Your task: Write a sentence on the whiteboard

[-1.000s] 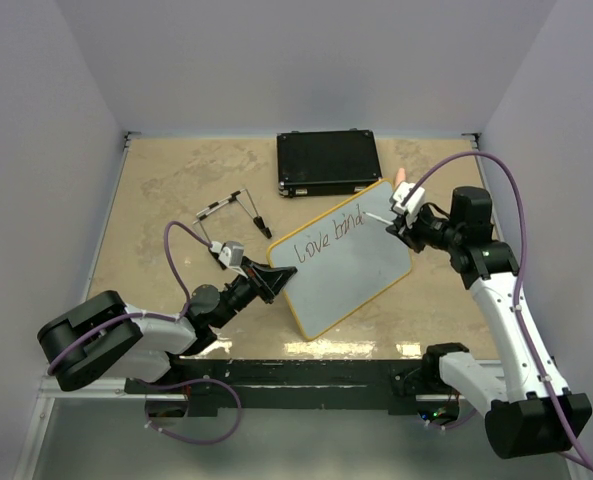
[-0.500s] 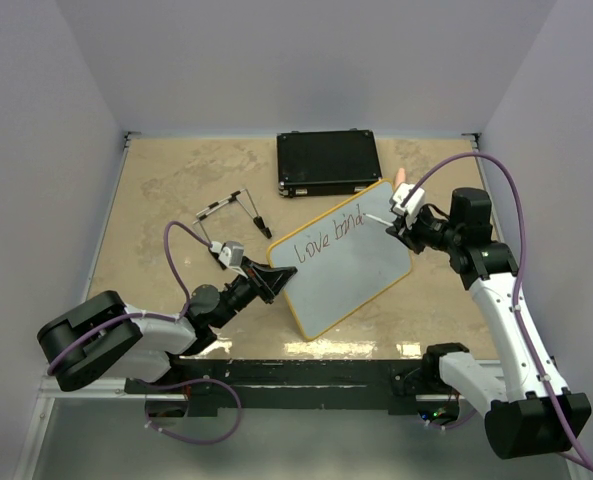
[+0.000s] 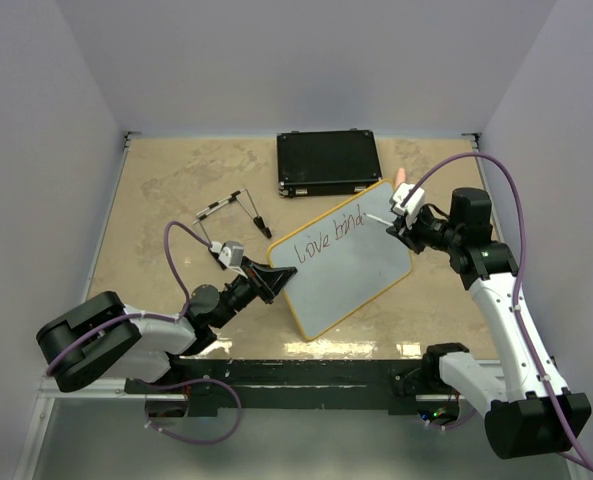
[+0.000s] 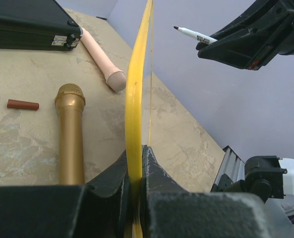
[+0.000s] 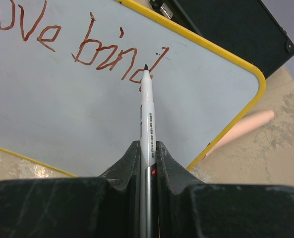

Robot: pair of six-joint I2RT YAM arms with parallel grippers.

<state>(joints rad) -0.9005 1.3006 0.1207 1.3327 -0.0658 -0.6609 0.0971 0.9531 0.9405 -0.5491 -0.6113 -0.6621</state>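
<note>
right hand (image 5: 147,148) holds marker (image 5: 147,111) near whiteboard (image 5: 57,114) (left hand (image 4: 136,161) clamps edge)

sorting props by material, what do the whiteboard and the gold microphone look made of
The whiteboard: smooth, glossy pale face, likely coated laminate or painted steel; its thin yellow frame looks like moulded plastic. The gold microphone: shiny metallic-gold body and mesh head; metal or painted plastic, the look leaves it open.
</note>
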